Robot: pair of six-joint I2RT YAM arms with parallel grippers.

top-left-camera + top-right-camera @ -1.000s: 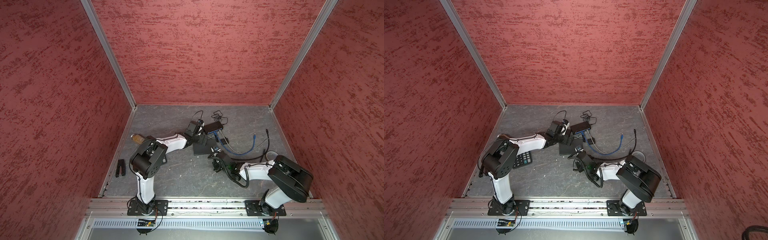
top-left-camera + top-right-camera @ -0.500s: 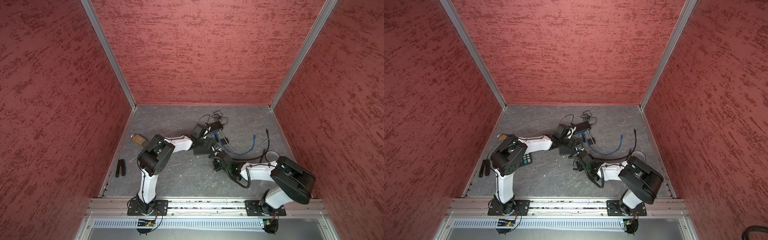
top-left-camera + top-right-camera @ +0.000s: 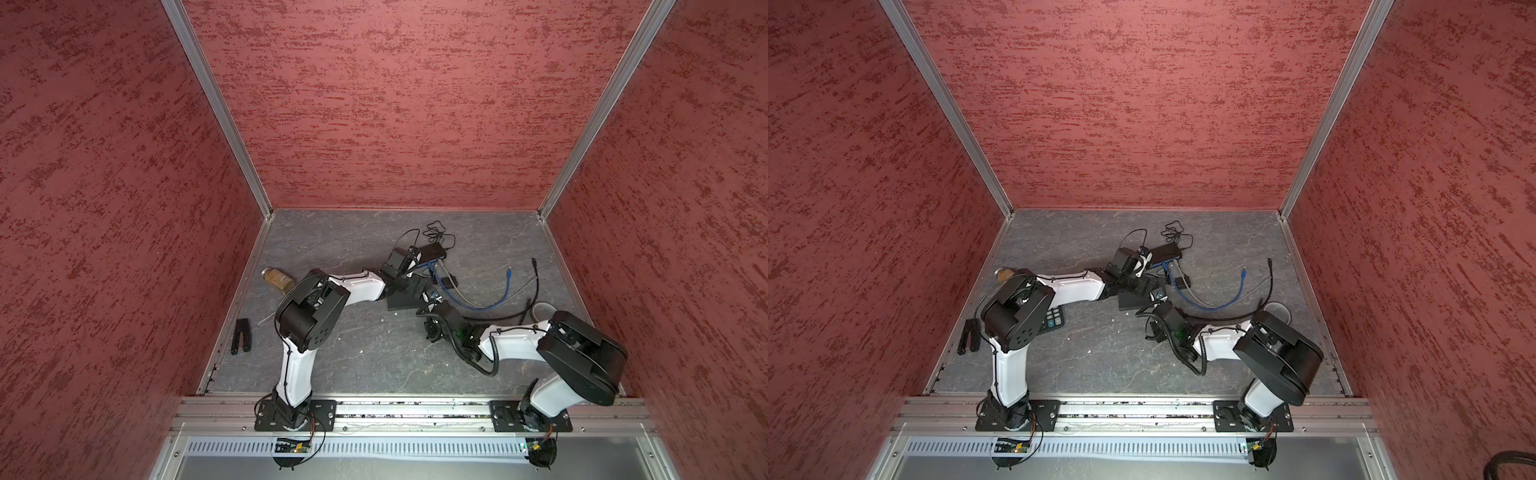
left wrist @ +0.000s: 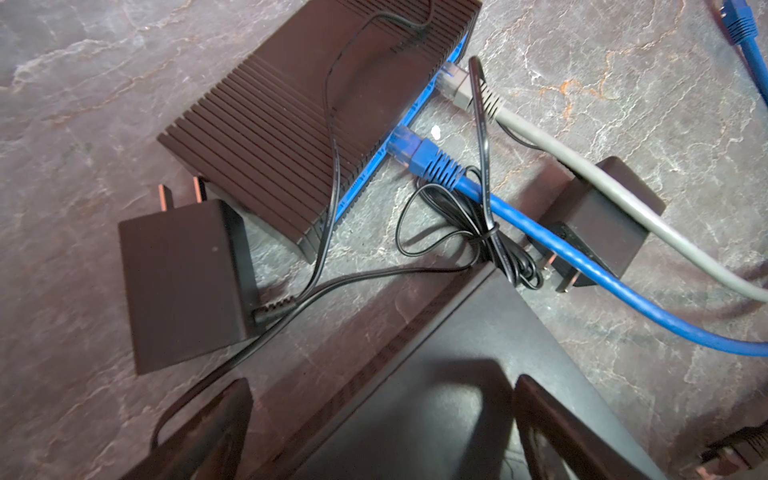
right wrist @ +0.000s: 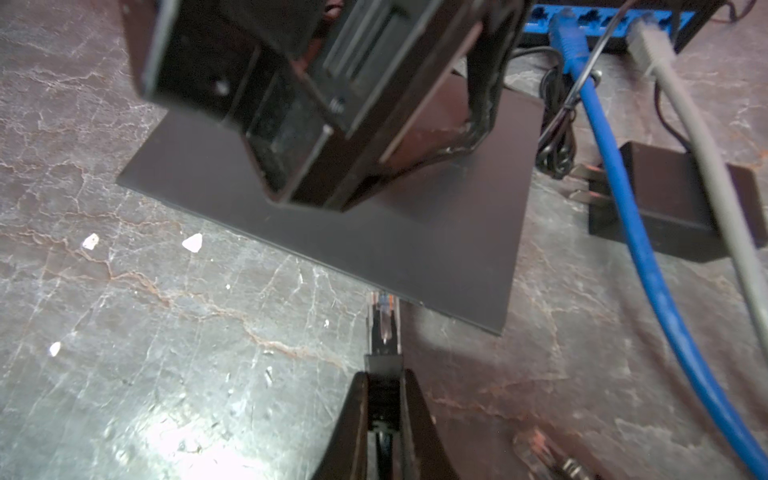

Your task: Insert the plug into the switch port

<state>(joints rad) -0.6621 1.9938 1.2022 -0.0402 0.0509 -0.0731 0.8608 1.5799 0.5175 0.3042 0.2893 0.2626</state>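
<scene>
Red textured walls (image 3: 374, 104) close in a grey marbled tabletop (image 3: 353, 249), and you have the switch (image 3: 432, 252) lying at the far middle with its blue port face turned toward the near right. I judge that suits an approach from the right arm's side. A blue cable (image 4: 432, 160) and a grey cable (image 4: 469, 91) already fill two ports, so you need a free one. Your right gripper (image 5: 384, 386) is pressed together on the plug (image 5: 384, 320), pinching its black boot so the clear tip juts out ahead, free to enter a port. The plug sits low at the near edge of a flat black box (image 5: 374, 232), well short of the switch. Your left gripper (image 4: 380, 432) hangs spread wide over that box, holding nothing. Whether its fingers (image 4: 199, 432) touch the box is hard to tell; it is perhaps poised to steady the switch.
</scene>
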